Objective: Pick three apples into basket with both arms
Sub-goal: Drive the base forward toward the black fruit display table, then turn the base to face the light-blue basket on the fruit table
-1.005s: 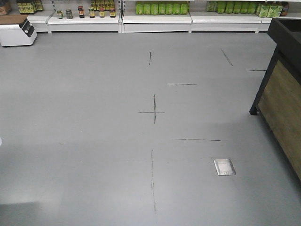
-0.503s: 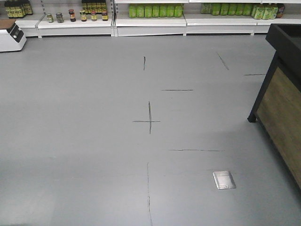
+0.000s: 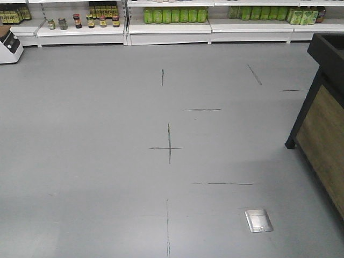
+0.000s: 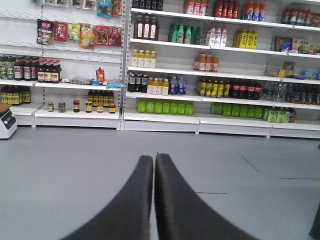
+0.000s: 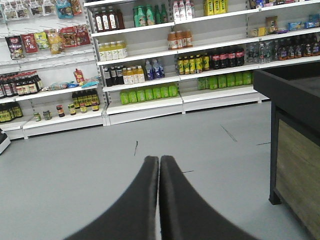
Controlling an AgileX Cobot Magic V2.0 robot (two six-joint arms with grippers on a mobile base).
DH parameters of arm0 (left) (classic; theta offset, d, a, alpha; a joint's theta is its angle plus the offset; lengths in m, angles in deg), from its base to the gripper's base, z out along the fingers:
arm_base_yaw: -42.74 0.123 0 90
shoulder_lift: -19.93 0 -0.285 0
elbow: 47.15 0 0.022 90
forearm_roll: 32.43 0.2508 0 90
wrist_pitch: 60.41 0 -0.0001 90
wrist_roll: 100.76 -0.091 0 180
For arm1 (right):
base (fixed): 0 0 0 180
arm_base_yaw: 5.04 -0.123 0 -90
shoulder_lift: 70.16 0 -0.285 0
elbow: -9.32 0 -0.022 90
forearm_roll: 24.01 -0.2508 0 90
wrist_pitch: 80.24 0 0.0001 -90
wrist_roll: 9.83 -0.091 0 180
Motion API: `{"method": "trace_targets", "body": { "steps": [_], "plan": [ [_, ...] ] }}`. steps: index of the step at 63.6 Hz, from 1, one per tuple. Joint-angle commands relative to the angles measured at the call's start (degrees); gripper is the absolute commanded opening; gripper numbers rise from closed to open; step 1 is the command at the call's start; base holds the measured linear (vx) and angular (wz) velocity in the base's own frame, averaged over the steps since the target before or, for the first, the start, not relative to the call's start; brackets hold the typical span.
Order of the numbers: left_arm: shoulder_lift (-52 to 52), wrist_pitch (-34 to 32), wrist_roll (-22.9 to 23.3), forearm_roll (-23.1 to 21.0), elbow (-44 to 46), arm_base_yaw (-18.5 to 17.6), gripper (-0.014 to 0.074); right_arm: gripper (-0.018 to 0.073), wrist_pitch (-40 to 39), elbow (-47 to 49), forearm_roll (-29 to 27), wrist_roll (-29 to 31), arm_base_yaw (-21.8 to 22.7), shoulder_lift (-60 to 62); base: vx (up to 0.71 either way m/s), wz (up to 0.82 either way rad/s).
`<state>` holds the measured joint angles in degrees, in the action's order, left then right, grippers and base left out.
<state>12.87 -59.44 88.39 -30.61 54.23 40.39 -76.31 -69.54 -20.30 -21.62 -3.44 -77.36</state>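
No apples and no basket show in any view. My left gripper [image 4: 154, 157] is shut, its two black fingers pressed together with nothing between them, pointing across bare grey floor toward the shelves. My right gripper [image 5: 159, 159] is shut too and holds nothing; it points the same way, with a dark stand to its right. Neither arm appears in the front-facing view.
A black and wood display stand [image 3: 322, 129] rises at the right, also seen as the stand [image 5: 295, 150] in the right wrist view. White store shelves [image 3: 169, 29] of bottles and jars line the far wall. A metal floor plate [image 3: 258, 220] and a white machine [image 3: 8, 48] lie on the grey floor.
The front view has shifted: the floor marks and metal plate have slid down the frame, the shelves and white machine have moved left, as the base moves.
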Motion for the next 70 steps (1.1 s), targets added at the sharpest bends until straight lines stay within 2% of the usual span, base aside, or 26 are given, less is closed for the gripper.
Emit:
{"method": "trace_targets", "body": {
  "steps": [1, 31, 70],
  "plan": [
    [0.83, -4.14, 0.12, -0.34, -1.31, 0.07, -0.0008, -0.0009, -4.27, -0.82, 0.41, 0.33, 0.13, 0.6, 0.17, -0.03],
    [0.83, -4.14, 0.12, -0.34, -1.31, 0.07, -0.0008, -0.0009, -4.27, -0.82, 0.41, 0.33, 0.13, 0.6, 0.14, -0.19],
    [0.83, -4.14, 0.12, -0.34, -1.31, 0.07, -0.0008, -0.0009, -4.27, -0.82, 0.41, 0.33, 0.13, 0.6, 0.14, -0.55]
  ]
}}
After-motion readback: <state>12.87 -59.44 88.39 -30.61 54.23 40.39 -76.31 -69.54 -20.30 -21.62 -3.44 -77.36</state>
